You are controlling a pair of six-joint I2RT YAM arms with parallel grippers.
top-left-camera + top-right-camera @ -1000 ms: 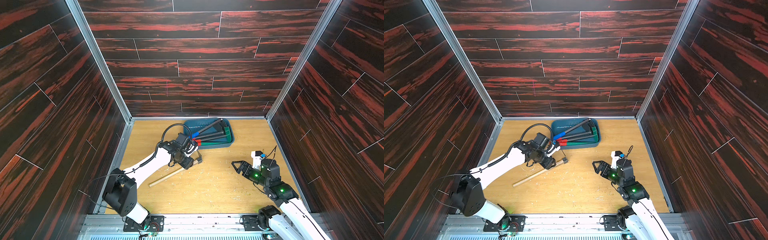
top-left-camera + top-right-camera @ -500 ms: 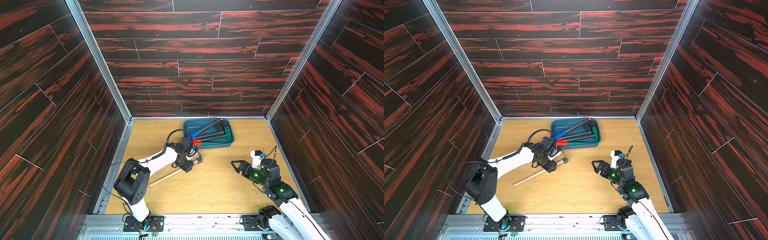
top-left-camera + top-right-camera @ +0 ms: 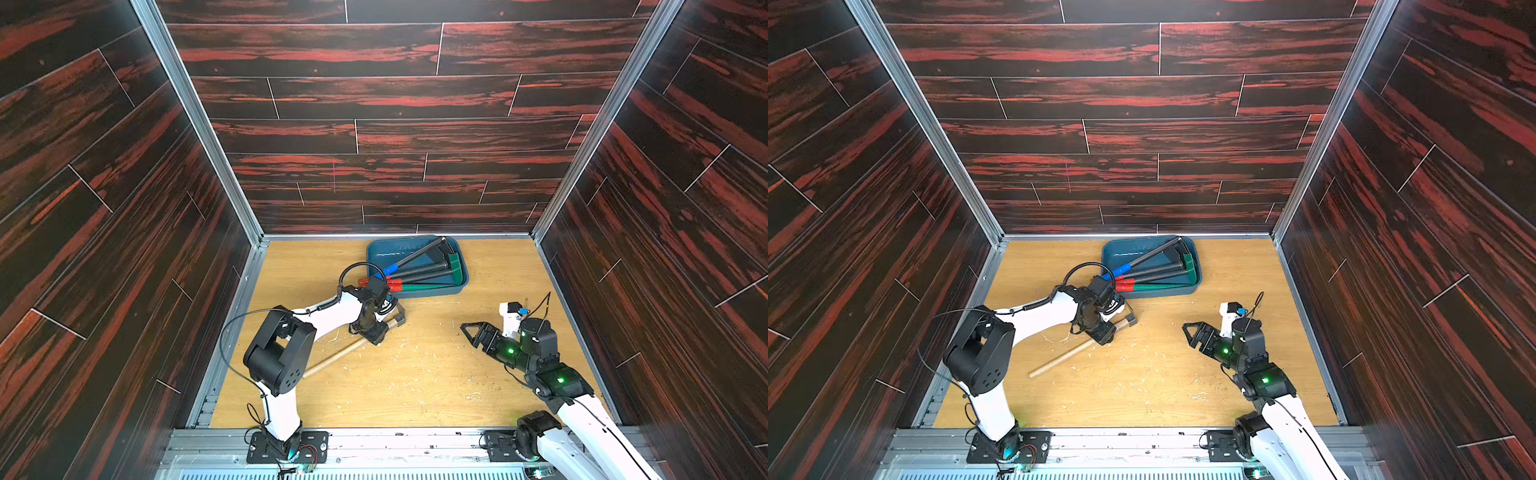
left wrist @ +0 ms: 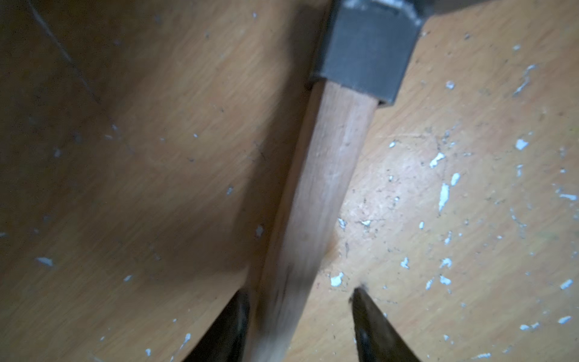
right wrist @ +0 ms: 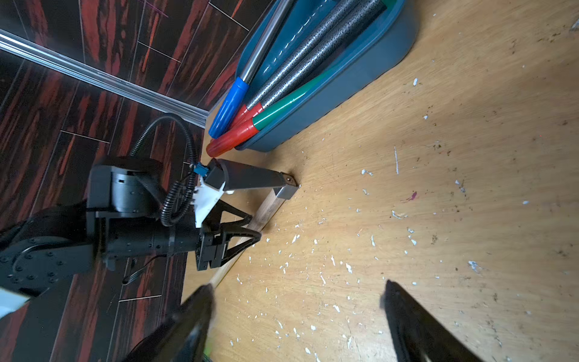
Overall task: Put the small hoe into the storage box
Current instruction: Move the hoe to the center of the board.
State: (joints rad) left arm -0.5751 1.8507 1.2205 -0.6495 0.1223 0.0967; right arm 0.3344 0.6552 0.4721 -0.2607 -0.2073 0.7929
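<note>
Just beside storage box [image 3: 430,290]: small hoe [image 3: 332,360], left gripper [image 4: 301,291] half-open astride its handle, not clamped. Farther off: right gripper [image 5: 298,284] wide, empty.

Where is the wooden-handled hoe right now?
In both top views the hoe lies flat on the table, left of centre, just in front of the box; the left gripper straddles its handle with open jaws.

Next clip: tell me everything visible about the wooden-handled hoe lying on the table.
The wooden-handled hoe lies on the light wood table, outside the storage box, its head toward the box. Its pale wooden handle fits a grey metal socket carrying a dark flat blade bent across it. The left gripper straddles the handle near the head with jaws open; contact is unclear.
</note>
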